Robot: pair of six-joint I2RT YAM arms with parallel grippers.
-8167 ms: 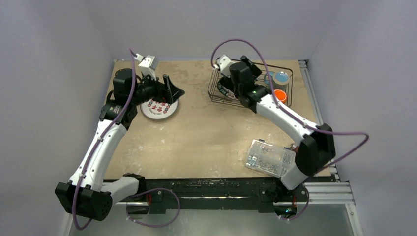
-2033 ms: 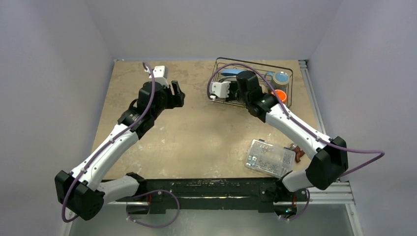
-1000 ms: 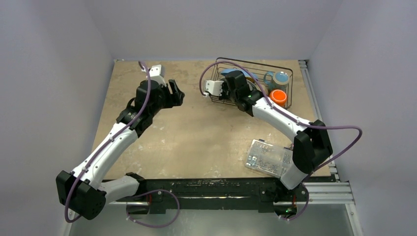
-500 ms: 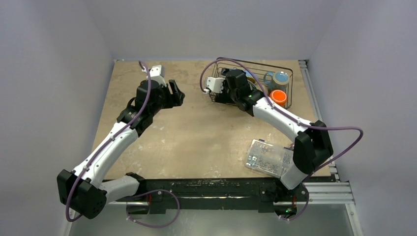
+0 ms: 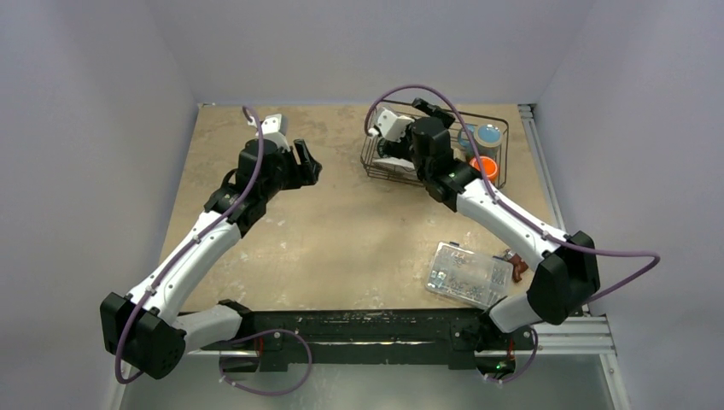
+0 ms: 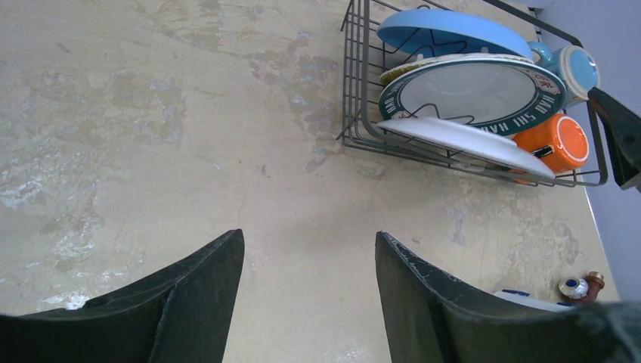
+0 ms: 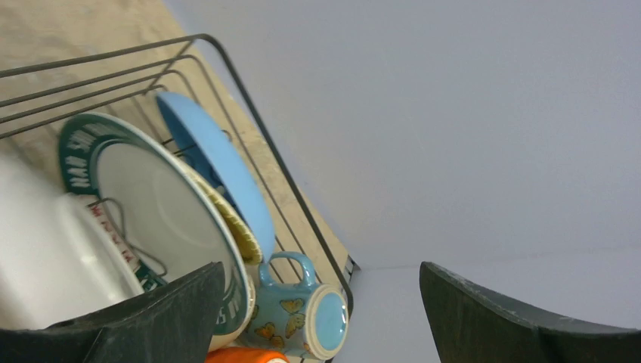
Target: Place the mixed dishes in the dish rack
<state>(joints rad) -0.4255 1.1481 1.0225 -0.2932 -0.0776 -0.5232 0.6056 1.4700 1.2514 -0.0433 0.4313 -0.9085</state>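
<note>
The black wire dish rack [image 5: 368, 161] stands at the back right of the table. In the left wrist view it holds a blue plate [image 6: 446, 30], a yellow plate edge [image 6: 401, 69], a white plate with green rim [image 6: 472, 91], a leaning shallow white bowl [image 6: 469, 140], an orange cup [image 6: 559, 140] and a light-blue mug [image 6: 578, 68]. My right gripper [image 5: 431, 109] hangs open above the rack's plates, holding nothing; its view shows the blue plate [image 7: 219, 174], green-rimmed plate [image 7: 151, 204] and mug [image 7: 302, 310] below. My left gripper [image 5: 309, 162] is open and empty over bare table, left of the rack.
A clear plastic box [image 5: 470, 273] of small parts lies near the front right edge, beside the right arm. A small copper-coloured fitting [image 6: 582, 286] sits on the table close to it. Grey walls close in the table's back and sides.
My right gripper has opened, letting go at the rack's left end, and risen back over the plates. The left arm has moved lower.
</note>
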